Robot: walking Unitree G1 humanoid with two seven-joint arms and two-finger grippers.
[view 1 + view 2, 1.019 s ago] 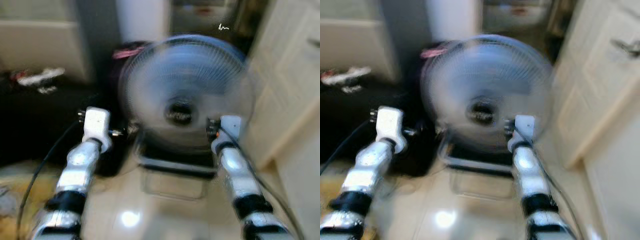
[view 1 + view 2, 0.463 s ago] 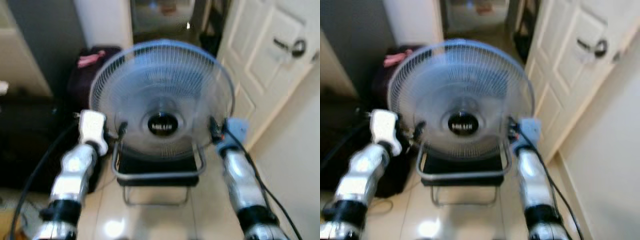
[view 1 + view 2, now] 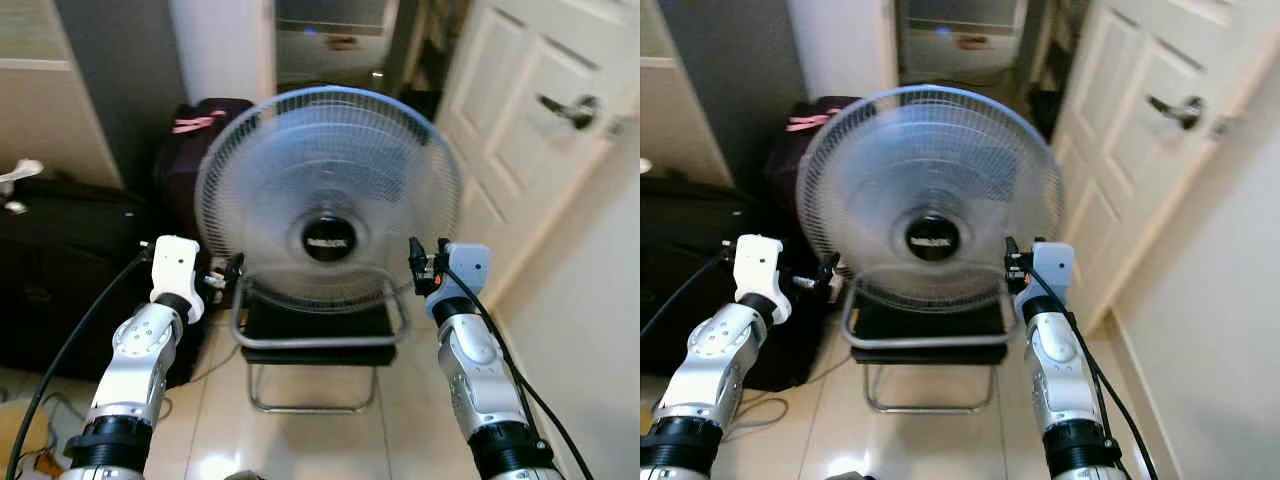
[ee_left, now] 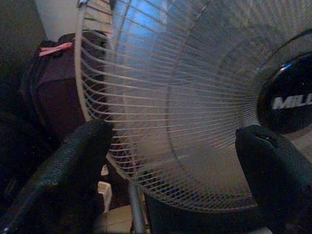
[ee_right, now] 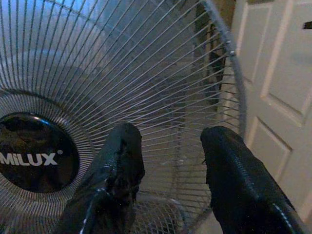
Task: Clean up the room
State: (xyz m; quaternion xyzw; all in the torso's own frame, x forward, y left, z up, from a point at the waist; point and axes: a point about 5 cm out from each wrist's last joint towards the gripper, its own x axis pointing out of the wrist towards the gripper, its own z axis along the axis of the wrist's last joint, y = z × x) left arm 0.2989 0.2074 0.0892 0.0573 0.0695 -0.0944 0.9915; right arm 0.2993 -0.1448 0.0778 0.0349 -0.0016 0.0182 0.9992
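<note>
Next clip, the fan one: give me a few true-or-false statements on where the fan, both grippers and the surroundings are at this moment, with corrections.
1. The fan stands on a chair between the two arms. True.
2. The left gripper has its jaws shut tight on the fan's grille. False: its jaws are spread wide in front of the grille.
3. The right gripper is open, near the fan's right rim. True.
4. The white door is on the robot's left. False: it is on the robot's right.
5. A dark suitcase lies left of the fan. True.
6. The fan's hub badge is red. False: it is black.
</note>
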